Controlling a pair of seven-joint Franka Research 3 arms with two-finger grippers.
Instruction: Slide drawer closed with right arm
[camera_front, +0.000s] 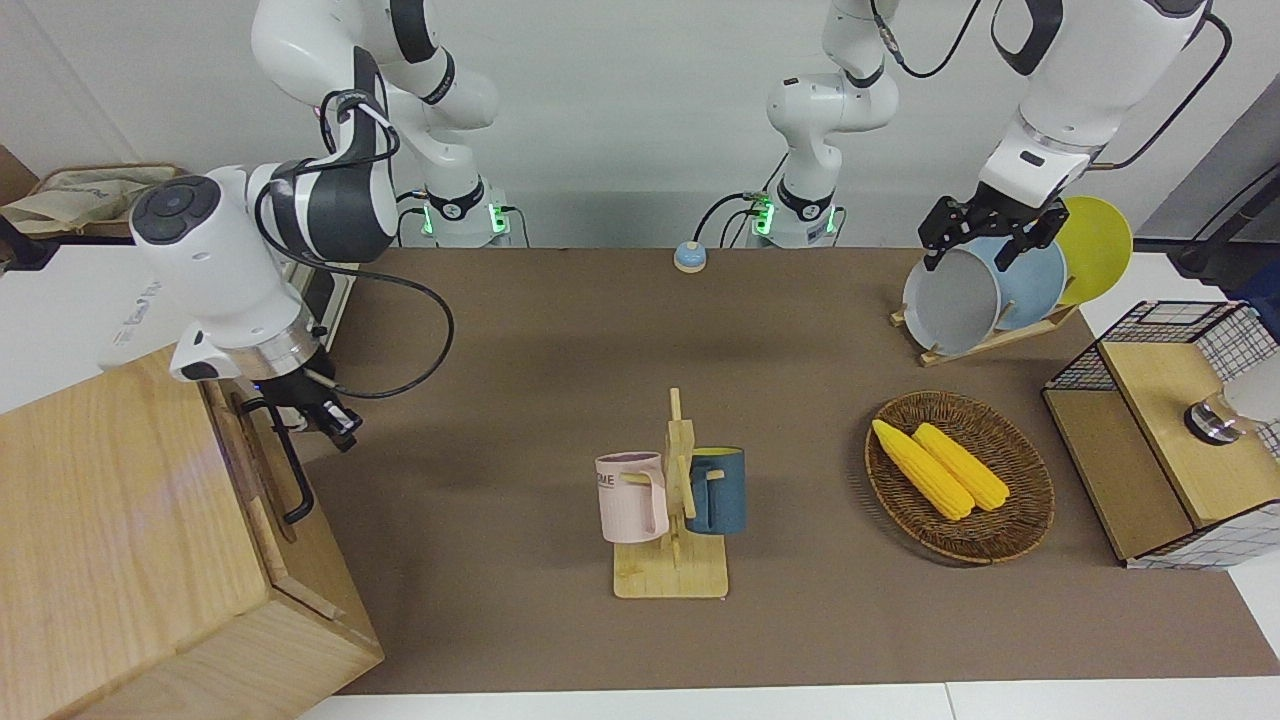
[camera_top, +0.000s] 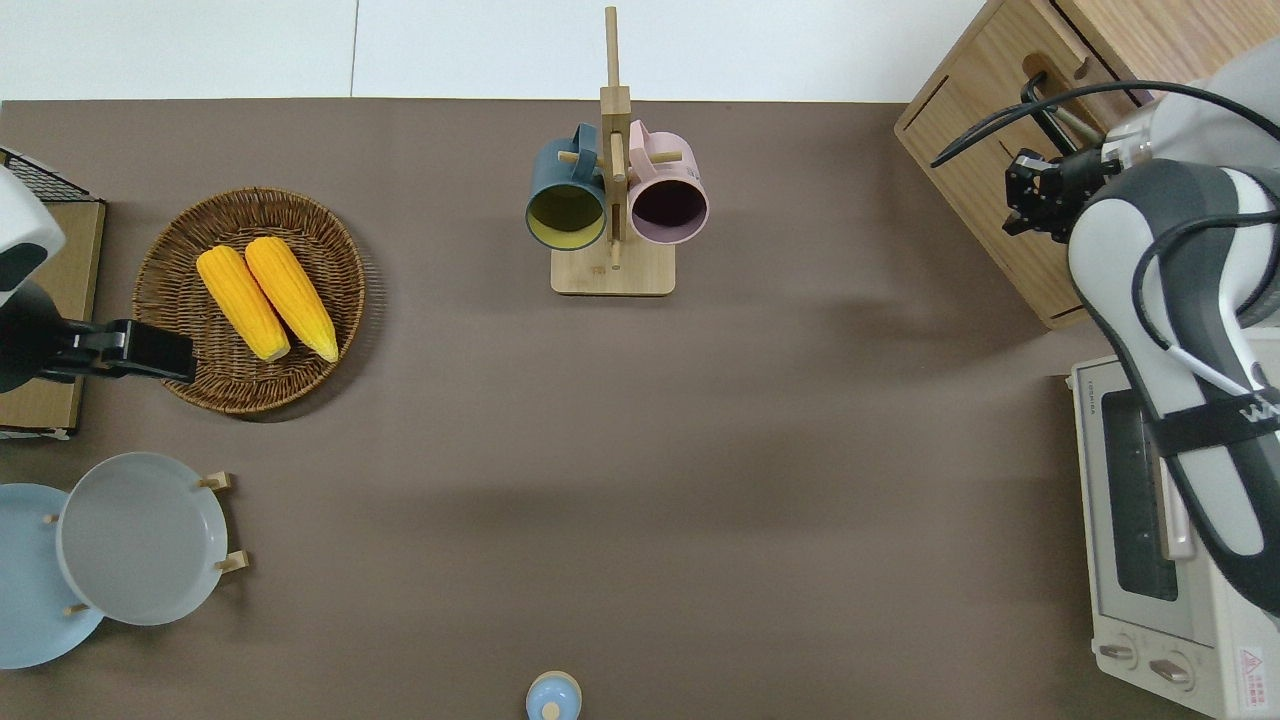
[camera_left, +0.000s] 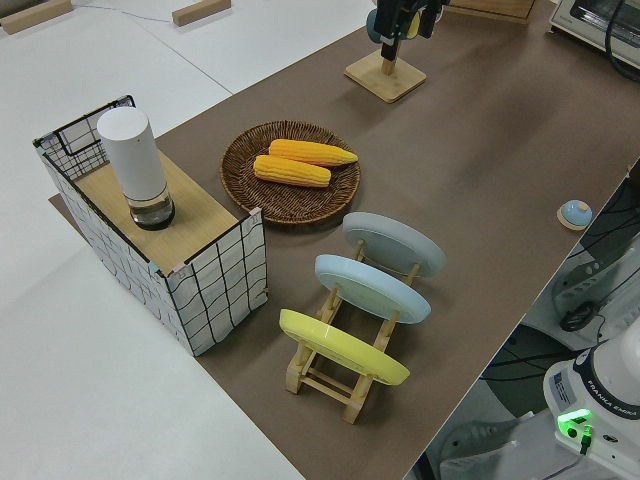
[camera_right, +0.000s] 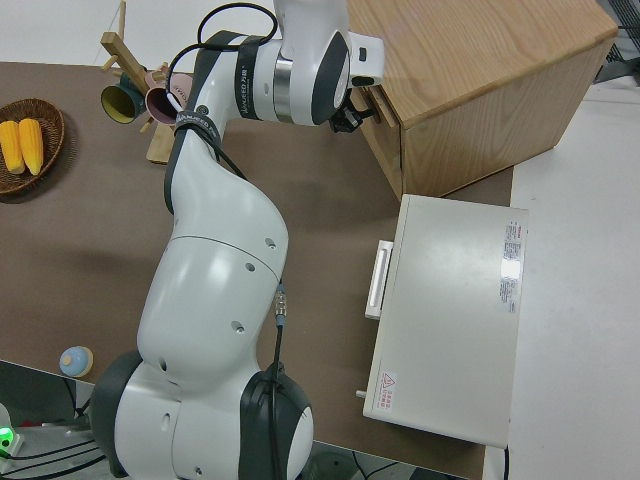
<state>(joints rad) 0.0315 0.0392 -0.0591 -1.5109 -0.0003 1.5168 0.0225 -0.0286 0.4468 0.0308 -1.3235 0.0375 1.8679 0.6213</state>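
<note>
The drawer (camera_front: 262, 470) sat pushed into the cabinet (camera_front: 130, 560) (flush with its front). The right gripper (camera_front: 322, 412) hung just beside the handle (camera_front: 288, 470); whether its jaws were open I cannot tell. The left arm was parked.

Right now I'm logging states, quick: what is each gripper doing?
Right gripper: beside the drawer handle, holding nothing; open or closed cannot be told.
Left gripper: parked; cannot be told.

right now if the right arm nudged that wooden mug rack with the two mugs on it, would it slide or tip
The mug rack would probably tip rather than slide: its post is tall over a small flat base. The pink mug and the blue mug hang high on opposite pegs, so the weight likely sits high. They only hang there, so they might swing or slip off.
</note>
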